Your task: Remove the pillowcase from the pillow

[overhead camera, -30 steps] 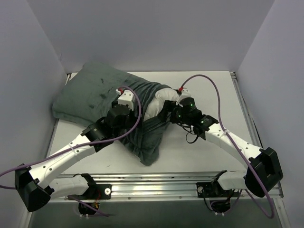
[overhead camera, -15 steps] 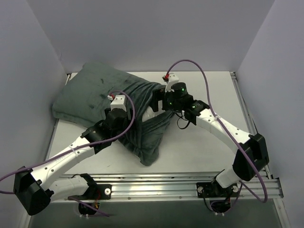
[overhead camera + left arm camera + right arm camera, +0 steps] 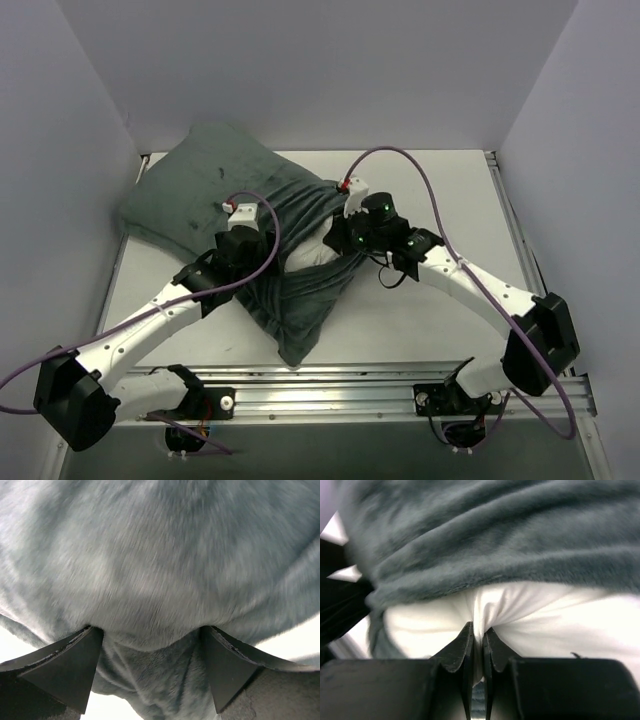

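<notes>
The grey-green velvety pillowcase (image 3: 200, 190) lies across the table's left half, its open end bunched in folds in the middle. A patch of the white pillow (image 3: 311, 258) shows at that opening. My right gripper (image 3: 337, 240) is shut on a pinch of the pillow's white fabric (image 3: 560, 615), just under the pillowcase's rim (image 3: 495, 530); in the right wrist view its gripper (image 3: 477, 628) has the cloth squeezed between both fingers. My left gripper (image 3: 252, 248) presses down on the pillowcase (image 3: 160, 555), open wide (image 3: 151, 630), with a bulge of cloth between its fingers.
The white table (image 3: 430, 200) is bounded by grey walls at the back and both sides. A metal rail (image 3: 330, 378) runs along the near edge. Purple cables (image 3: 420, 180) loop over both wrists. A loose corner of the pillowcase (image 3: 295, 345) hangs toward the rail.
My right gripper moved in at the opening and shut on the white pillow. The left gripper stayed open on the pillowcase and slid slightly left. The bundle's far end shifted back.
</notes>
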